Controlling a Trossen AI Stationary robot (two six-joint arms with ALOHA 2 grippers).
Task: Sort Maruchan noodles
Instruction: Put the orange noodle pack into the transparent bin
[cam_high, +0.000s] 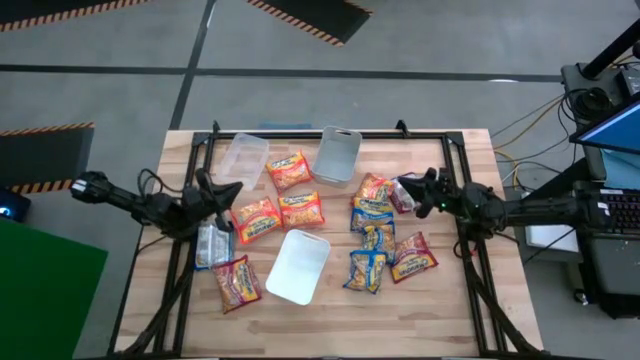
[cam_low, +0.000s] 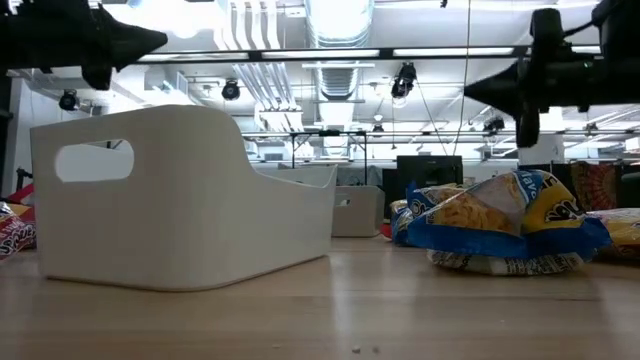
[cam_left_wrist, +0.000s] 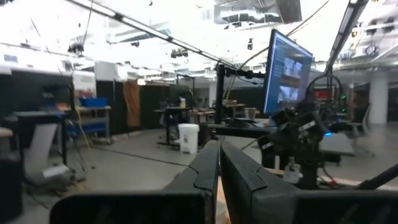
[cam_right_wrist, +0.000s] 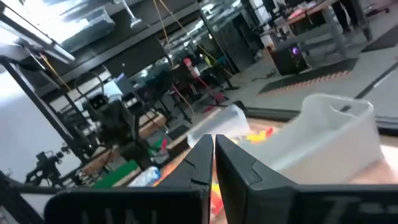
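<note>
The Maruchan noodles lie flat and scattered over the wooden table (cam_high: 450, 310). Orange packets (cam_high: 289, 172) (cam_high: 255, 219) (cam_high: 237, 283) lie left of centre. Blue-and-yellow ones (cam_high: 372, 214) (cam_high: 366, 270) and a dark red one (cam_high: 413, 256) lie right of centre. In the low view a blue-and-yellow packet (cam_low: 500, 225) shows close up. My left gripper (cam_high: 232, 190) (cam_left_wrist: 219, 162) is shut and hovers above the table's left part, pointing toward the right. My right gripper (cam_high: 405, 190) (cam_right_wrist: 213, 155) is shut too, pointing left above the right-hand packets. Neither holds anything.
A clear plastic tray stands at the far left (cam_high: 243, 158), and whitish bins at the far middle (cam_high: 337, 154) and the near middle (cam_high: 298, 266) (cam_low: 180, 200). A small clear-wrapped packet (cam_high: 213, 243) lies under my left arm. Black frame rails run along the table's left and right sides.
</note>
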